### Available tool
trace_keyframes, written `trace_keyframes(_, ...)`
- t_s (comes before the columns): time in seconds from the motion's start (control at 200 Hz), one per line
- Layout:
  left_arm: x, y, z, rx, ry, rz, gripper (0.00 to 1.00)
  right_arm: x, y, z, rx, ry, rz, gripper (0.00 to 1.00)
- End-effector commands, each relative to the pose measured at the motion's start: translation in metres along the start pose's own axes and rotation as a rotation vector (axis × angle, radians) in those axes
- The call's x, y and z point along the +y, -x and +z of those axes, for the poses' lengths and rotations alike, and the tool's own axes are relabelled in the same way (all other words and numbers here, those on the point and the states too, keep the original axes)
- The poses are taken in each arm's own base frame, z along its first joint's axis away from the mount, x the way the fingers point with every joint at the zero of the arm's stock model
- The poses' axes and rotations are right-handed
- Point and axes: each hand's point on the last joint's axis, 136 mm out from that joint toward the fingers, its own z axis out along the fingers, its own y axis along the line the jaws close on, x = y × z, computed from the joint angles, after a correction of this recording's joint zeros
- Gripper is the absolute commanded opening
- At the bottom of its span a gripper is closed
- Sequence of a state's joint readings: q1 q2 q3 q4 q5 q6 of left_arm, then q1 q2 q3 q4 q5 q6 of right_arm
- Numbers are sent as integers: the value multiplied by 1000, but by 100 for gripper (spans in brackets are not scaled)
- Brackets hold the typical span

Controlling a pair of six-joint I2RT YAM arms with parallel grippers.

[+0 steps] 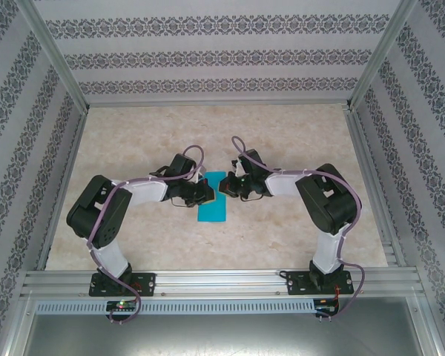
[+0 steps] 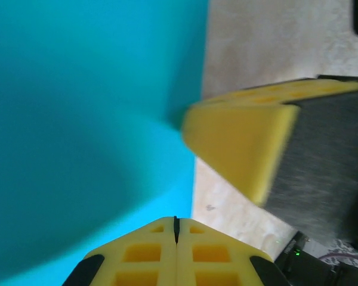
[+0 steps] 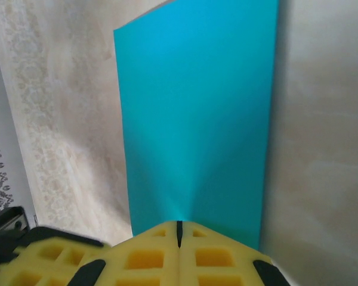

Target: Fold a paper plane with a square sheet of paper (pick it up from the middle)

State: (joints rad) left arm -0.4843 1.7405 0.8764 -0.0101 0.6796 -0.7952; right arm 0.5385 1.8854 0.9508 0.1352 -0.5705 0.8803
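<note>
The square sheet of paper (image 1: 212, 206) shows as a narrow teal-blue rectangle in the middle of the table, between both arms. In the right wrist view the sheet (image 3: 197, 119) runs away from my right gripper (image 3: 179, 225), and its soft creases converge at the shut tips, so the near edge is pinched there. My left gripper (image 2: 176, 221) is shut, with its tips over the edge of the bulging sheet (image 2: 89, 119). Whether it pinches the paper is not clear. The right gripper's yellow fingers (image 2: 238, 143) touch the paper's edge in the left wrist view.
The beige marbled tabletop (image 1: 133, 141) is bounded by aluminium rails (image 1: 222, 280) and patterned walls. The two grippers (image 1: 216, 188) stand almost tip to tip, and the left one's yellow fingers (image 3: 48, 262) sit beside the right one's.
</note>
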Motion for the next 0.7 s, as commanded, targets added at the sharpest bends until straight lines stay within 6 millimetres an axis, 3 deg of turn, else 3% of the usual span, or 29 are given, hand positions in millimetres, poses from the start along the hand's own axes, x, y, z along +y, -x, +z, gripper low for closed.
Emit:
trace_keyframes(0.0,-23,-2,2,-2,-70,22,0,-4,1,1,30,-6,-24,0)
trace_keyframes(0.35,-36,-18,31,41,-104,14,0,-11,-1,-1,35,3,-20,0)
trace_keyframes(0.694,2,-24,43,30,30,-27,0,-16,-5,-1,49,11,-20,0)
